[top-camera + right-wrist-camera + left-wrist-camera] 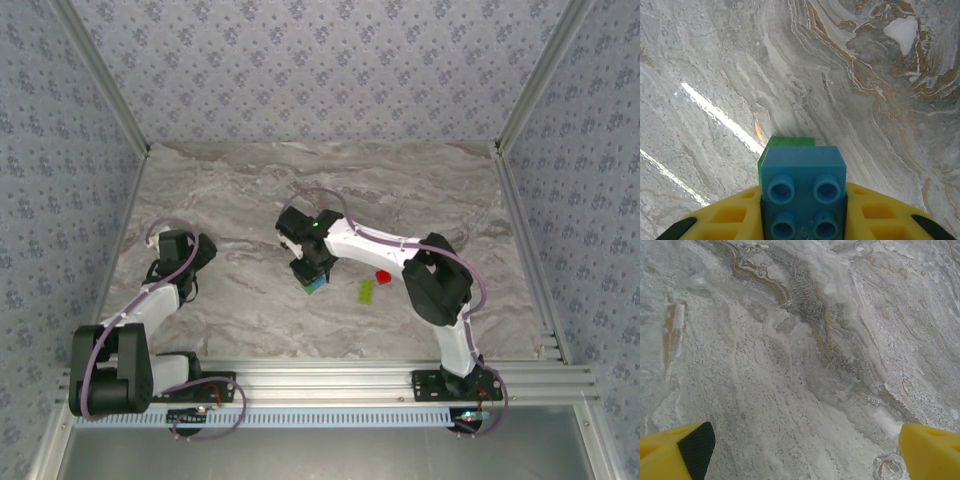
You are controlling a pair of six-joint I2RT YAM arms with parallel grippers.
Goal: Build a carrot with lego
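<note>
Yellow-fingered, the right tool (pixel 312 270) is closed on a blue brick (pixel 804 190) over a green brick (pixel 787 145), above the marbled desk (pixel 240 200). A red brick (pixel 382 276) and a lime brick (pixel 367 290) are seen lying on the desk beside it. The left tool (pixel 805 455) is held wide apart, gripping nothing.

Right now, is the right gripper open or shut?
Shut: the right gripper clamps the blue brick, its yellow fingers tight on both sides.

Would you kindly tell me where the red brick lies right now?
In the top view, the red brick lies right of centre, beside the lime brick.
</note>
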